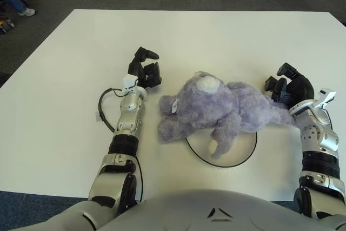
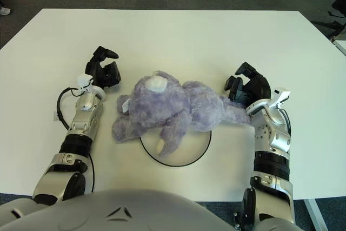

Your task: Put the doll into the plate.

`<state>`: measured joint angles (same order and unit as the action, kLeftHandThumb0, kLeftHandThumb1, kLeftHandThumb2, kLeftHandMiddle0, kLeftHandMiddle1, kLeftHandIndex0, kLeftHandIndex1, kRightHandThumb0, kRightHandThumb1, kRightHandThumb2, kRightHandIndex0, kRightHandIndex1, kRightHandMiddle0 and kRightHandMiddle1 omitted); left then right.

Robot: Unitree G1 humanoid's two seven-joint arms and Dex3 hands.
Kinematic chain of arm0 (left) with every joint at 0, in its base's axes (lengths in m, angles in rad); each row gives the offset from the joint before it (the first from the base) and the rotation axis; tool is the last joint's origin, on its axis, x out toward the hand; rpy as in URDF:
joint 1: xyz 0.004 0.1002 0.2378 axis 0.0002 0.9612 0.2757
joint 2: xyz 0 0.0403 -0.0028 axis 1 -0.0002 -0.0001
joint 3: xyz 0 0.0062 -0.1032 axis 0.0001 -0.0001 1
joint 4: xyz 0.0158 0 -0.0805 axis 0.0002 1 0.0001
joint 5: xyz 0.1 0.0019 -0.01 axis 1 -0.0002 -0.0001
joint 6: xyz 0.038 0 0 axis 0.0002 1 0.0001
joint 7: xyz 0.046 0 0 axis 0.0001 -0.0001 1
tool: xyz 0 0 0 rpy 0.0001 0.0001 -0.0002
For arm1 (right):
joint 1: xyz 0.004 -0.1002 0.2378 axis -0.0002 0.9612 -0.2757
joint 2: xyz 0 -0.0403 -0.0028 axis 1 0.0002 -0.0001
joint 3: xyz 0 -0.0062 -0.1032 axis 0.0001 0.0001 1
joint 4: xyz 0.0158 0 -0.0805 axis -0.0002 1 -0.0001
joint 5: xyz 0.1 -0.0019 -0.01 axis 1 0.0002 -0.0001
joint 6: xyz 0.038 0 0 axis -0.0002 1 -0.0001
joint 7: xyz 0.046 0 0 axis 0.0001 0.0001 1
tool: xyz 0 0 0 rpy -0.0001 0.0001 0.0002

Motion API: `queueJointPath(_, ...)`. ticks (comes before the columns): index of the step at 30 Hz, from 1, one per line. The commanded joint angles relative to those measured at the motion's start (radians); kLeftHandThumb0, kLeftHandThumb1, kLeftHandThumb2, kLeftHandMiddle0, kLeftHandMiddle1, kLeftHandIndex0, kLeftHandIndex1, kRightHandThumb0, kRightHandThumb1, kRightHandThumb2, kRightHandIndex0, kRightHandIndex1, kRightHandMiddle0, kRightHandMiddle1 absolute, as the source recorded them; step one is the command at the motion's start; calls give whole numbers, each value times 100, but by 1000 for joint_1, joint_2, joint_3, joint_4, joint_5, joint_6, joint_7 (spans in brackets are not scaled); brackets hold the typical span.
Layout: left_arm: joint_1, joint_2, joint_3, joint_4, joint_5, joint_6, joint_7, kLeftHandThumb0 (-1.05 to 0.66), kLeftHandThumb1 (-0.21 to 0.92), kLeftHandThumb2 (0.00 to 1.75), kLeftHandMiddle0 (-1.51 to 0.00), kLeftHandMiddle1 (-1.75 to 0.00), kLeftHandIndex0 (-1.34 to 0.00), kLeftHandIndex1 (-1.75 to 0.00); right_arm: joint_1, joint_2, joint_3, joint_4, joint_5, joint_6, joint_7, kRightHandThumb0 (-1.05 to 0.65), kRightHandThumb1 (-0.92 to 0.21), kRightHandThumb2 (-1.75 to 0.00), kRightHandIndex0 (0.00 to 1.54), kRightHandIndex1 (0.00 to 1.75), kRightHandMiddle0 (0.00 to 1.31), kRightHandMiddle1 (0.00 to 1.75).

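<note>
A purple plush doll point(image 1: 216, 106) lies on its side across the white plate point(image 1: 241, 149) with a thin black rim; its body covers the plate's far half and one leg hangs over the middle. The head end sticks out past the plate's left rim. My left hand point(image 1: 145, 71) is just left of the doll's head, fingers nearly closed, holding nothing. At the doll's right end my right hand point(image 1: 285, 87) has its fingers nearly closed above the thin limb that runs toward my wrist, with no grasp showing.
A black cable point(image 1: 104, 106) loops on the white table point(image 1: 65, 58) beside my left forearm. Beyond the table's far left corner, on the grey carpet, are a person's shoe point(image 1: 27, 11) and a chair base.
</note>
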<state>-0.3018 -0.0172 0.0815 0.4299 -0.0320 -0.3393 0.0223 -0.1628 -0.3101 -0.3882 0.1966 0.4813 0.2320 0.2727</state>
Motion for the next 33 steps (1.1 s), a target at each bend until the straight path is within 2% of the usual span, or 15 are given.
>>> queueJointPath(1,69,2,5,23,-12,12,-12,-43,46,114,-116,-175,-50,-175,35,19,9,19,-12,27,-7,-45,-14,-152,124,175,72,174)
queueJointPath(8,70,0,7,19,-13,17,-14,-44,45,115,-115,-175,-50,-175,35,18,9,24,-15,19,-7,-53,-19,-147,131,175,72,175)
queueJointPath(33,71,-2,11,10,-20,26,-22,-44,45,115,-114,-175,-50,-175,30,27,3,37,-14,-6,-30,-53,-20,-145,134,175,71,175)
